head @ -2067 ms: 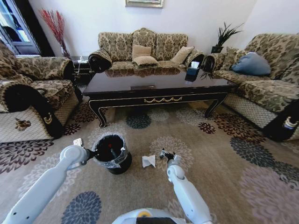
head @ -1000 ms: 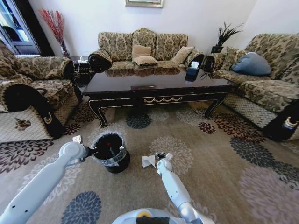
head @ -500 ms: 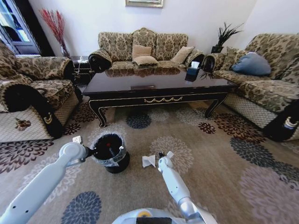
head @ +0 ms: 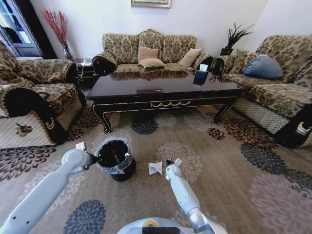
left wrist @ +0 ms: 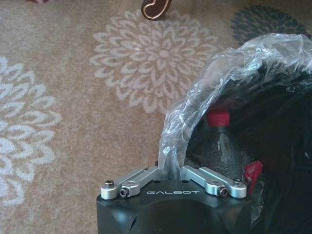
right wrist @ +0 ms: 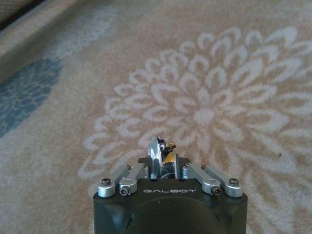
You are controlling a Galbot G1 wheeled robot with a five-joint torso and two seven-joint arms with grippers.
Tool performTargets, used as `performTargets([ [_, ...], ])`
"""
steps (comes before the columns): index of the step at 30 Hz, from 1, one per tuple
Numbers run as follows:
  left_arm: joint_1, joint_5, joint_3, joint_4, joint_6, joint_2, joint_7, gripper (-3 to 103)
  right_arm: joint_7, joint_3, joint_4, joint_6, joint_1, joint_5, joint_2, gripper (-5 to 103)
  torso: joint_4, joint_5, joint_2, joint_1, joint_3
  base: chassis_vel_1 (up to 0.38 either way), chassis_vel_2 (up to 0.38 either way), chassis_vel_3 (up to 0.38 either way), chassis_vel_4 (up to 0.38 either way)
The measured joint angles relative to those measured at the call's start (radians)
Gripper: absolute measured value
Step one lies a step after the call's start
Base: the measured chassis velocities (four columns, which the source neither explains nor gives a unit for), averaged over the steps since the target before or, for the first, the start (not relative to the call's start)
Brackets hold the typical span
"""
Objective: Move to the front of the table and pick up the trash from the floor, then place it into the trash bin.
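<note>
1. Head view: high, facing forward and down over the floor (head: 214,161) toward the table (head: 165,87).
2. Left wrist view: close on the trash bin (left wrist: 243,97) rim, shared with head view.
3. Right wrist view: low, close over carpet.

Ahead of me, against the far wall, stood a patterned sofa (head: 148,51) with tan cushions (head: 150,57). A matching armchair (head: 34,97) sat at my left and another sofa (head: 278,83) at my right, with a blue pillow (head: 262,67) on it. A dark tissue box (head: 200,75) showed white tissue at its top. Red dried stems (head: 57,27) rose in the far left corner. A green plant (head: 234,38) stood in the far right corner. A framed picture (head: 150,3) hung on the wall above.
</note>
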Motion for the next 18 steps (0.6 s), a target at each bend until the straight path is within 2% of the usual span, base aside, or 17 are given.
performTargets([
  [4,-0.008,0.007,0.022,-0.011,0.0,-0.013,-0.004,0,0.016,-0.043,0.143,-0.01,-0.052,0.014,-0.059,25,0.0,0.0,0.0,0.0,0.0,0.0,0.0,0.0,0.0],
  [8,-0.024,0.006,0.059,-0.052,0.0,-0.049,-0.012,0,0.034,-0.085,0.383,-0.031,-0.148,0.021,-0.148,25,-0.0002,0.0001,0.0,0.0,0.0,0.0,0.0,0.0,0.0],
  [12,-0.037,0.012,0.08,-0.057,-0.001,-0.073,-0.018,0,0.042,-0.087,0.478,-0.041,-0.19,0.024,-0.176,25,-0.0002,-0.0001,0.0,0.0,0.0,0.0,0.0,0.0,0.0],
  [14,-0.093,0.032,0.153,-0.035,-0.003,-0.112,-0.022,0,0.054,-0.068,0.715,-0.062,-0.325,0.027,-0.232,25,-0.0002,0.0,0.0,0.0,0.0,0.0,0.0,0.0,0.0],
  [18,-0.134,0.049,0.205,-0.012,-0.003,-0.134,-0.022,0,0.061,-0.048,0.821,-0.074,-0.404,0.025,-0.26,25,-0.0003,0.0001,0.0,0.0,0.0,0.0,0.0,0.0,0.0],
])
